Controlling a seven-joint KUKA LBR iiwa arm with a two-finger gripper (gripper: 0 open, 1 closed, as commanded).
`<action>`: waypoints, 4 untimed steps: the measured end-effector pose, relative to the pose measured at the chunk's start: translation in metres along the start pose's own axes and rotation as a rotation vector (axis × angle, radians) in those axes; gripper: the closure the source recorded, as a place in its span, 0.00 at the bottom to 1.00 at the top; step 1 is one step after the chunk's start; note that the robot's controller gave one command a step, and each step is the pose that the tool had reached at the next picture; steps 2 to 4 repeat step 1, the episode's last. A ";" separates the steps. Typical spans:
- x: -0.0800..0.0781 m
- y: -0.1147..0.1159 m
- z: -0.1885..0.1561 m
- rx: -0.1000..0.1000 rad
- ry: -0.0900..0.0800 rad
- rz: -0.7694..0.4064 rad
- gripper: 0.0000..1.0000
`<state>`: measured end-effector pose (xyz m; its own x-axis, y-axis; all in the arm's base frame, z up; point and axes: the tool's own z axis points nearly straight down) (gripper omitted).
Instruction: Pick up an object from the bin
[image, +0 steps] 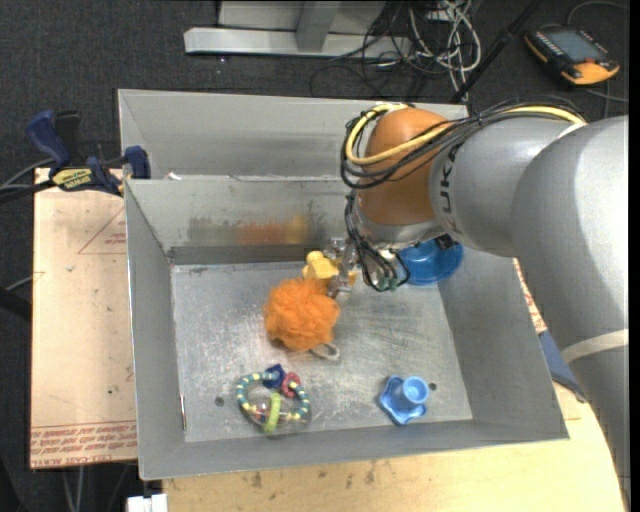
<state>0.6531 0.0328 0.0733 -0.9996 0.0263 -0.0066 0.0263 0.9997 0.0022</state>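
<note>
Hovering arm (500, 200) beside yellow toy (320, 265), axis seemingly left-right, by orange pouf (300, 312)

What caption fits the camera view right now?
Gripper near the back wall of the bin, beside a small yellow object and an orange pouf.

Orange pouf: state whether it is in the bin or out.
In: the orange pouf rests on the bin floor, near its middle, beside the claw.

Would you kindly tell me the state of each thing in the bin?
Gripper: low, near the back wall.
Yellow piece: on the floor beside it.
Orange pouf: resting mid-bin.
Blue bowl: partly hidden under the arm.
Blue cup: lying front right.
Beaded ring toy: lying front left.
</note>
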 end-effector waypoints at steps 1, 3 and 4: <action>0.016 0.031 -0.151 0.000 0.001 -0.011 1.00; 0.016 0.031 -0.151 0.000 0.001 -0.011 1.00; 0.016 0.031 -0.151 0.000 0.001 -0.011 1.00</action>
